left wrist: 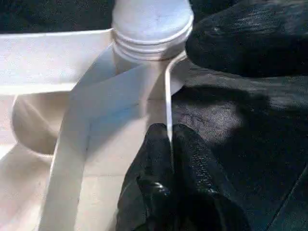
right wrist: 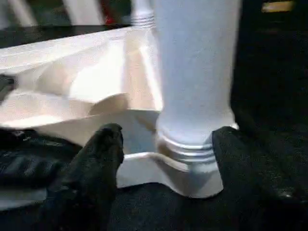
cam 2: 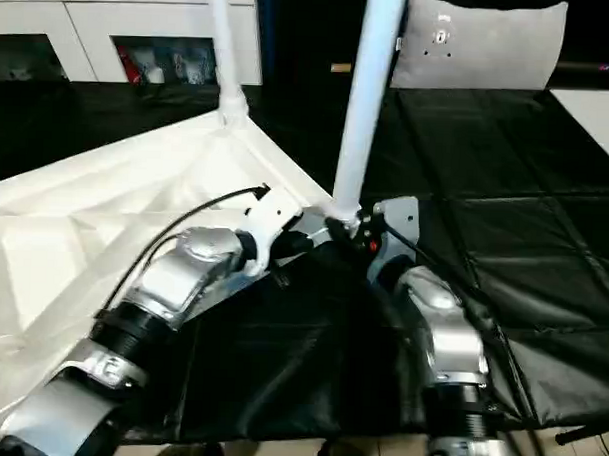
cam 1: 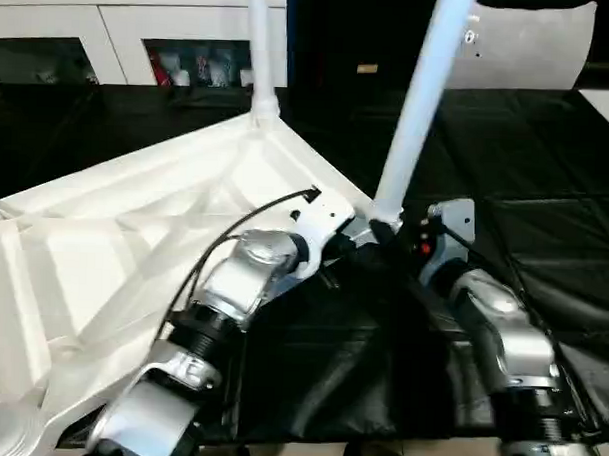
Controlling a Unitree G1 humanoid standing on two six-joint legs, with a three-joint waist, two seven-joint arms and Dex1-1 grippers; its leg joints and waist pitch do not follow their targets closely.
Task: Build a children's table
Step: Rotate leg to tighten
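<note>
With the upturned table top [cam 1: 134, 242] on the black work surface [cam 1: 544, 236], the left gripper [left wrist: 171, 144] pinches its rim while the right gripper [right wrist: 166, 144], spread, straddles the near-corner leg [cam 1: 419, 102], apparently being seated; next, likely pressing or twisting it home.

We count one white table top [cam 1: 134, 232] lying upside down, two tube legs standing in its sockets, one at 12 o'clock [cam 1: 259, 46] and one at 1 o'clock [cam 1: 421, 102], plus two grippers, left [left wrist: 171, 159] and right [right wrist: 166, 149].
</note>
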